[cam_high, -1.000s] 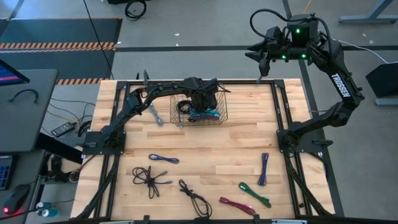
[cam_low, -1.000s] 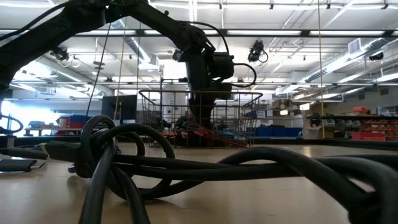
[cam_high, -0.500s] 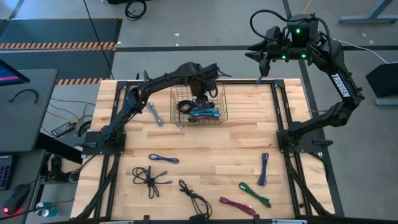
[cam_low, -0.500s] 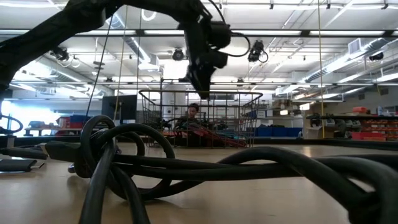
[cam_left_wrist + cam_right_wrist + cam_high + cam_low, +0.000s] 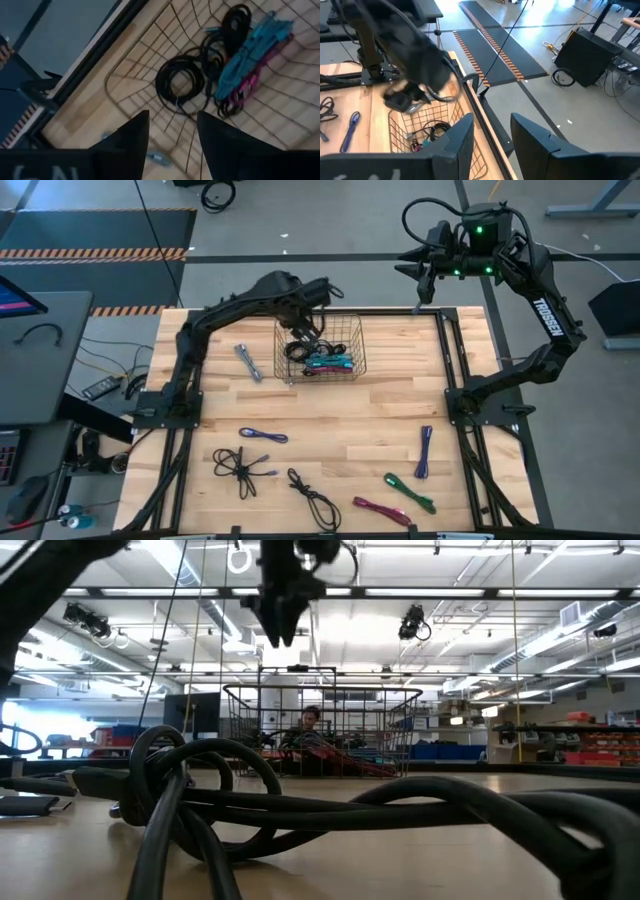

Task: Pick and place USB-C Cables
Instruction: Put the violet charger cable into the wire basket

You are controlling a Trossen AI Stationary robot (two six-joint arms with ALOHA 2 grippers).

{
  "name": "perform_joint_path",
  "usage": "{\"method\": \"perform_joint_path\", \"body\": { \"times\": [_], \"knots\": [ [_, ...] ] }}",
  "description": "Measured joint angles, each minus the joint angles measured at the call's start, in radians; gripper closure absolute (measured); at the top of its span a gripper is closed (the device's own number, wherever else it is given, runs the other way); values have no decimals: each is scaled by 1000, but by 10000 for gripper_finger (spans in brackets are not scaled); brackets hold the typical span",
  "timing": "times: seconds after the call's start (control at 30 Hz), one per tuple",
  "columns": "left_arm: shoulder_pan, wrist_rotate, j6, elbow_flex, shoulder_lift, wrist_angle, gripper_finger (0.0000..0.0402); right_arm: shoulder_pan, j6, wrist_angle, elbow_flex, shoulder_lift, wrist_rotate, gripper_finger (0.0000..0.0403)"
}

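Hovering empty and spread-jawed above the basket's (image 5: 356,366) far-left corner, the left gripper (image 5: 303,332) has the loose cables (image 5: 263,436) all lying toward the table's near edge, the silver one (image 5: 248,363) closest beside the basket, while the right gripper (image 5: 424,283), parted, waits beyond the far edge.

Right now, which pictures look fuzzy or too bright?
Right wrist view: the left arm over the wire basket is smeared. Low view: the near black cables are out of focus, ceiling lights glare. High view: sharp, evenly lit.
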Motion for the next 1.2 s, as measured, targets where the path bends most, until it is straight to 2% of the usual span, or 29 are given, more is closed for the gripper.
{"method": "perform_joint_path", "body": {
  "times": [0.27,0.47,0.67,0.93,1.2],
  "knots": [
    [-70,-177,-164,0,-187,4,230,0,-49,0,0,0,2,268],
    [-155,-177,-196,-66,-302,3,230,-1,-67,0,0,0,6,268],
    [-281,-77,-141,-228,-381,4,230,-1,-70,0,0,0,7,268],
    [-466,31,-163,-476,-401,7,230,-1,-59,0,0,0,6,268],
    [-592,166,-172,-735,-401,248,230,-1,-21,0,0,0,6,268]
  ]
}}
